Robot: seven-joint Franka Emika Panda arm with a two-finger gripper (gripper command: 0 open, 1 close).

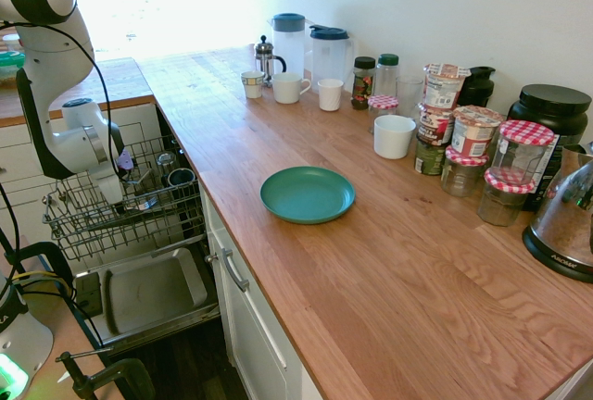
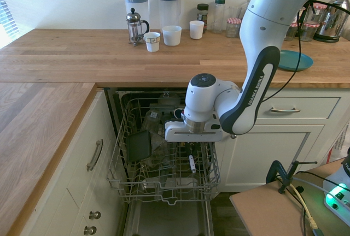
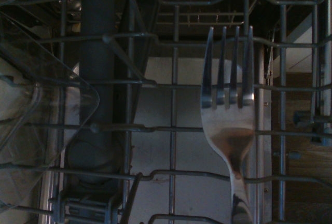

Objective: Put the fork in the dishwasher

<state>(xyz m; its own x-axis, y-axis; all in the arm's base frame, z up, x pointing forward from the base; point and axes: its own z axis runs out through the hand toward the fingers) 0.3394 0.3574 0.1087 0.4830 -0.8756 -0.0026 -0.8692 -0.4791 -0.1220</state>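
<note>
Robot gripper (image 1: 115, 198) over the dishwasher's wire rack (image 2: 167, 200), fingers closed, their hold on anything impossible to tell, fork (image 3: 228, 123) showing in wrist view.

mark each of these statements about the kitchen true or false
1. The round green plate lies on the wooden countertop. True.
2. The slim silver metal fork shows five tines in the wrist view. False: it shows four.
3. The grey wire dish rack is pulled out of the dishwasher. True.
4. The small glass and metal french press stands inside the rack. False: it stands on the countertop.
5. The two clear plastic pitchers with blue lids lie on their sides. False: both stand upright.
</note>
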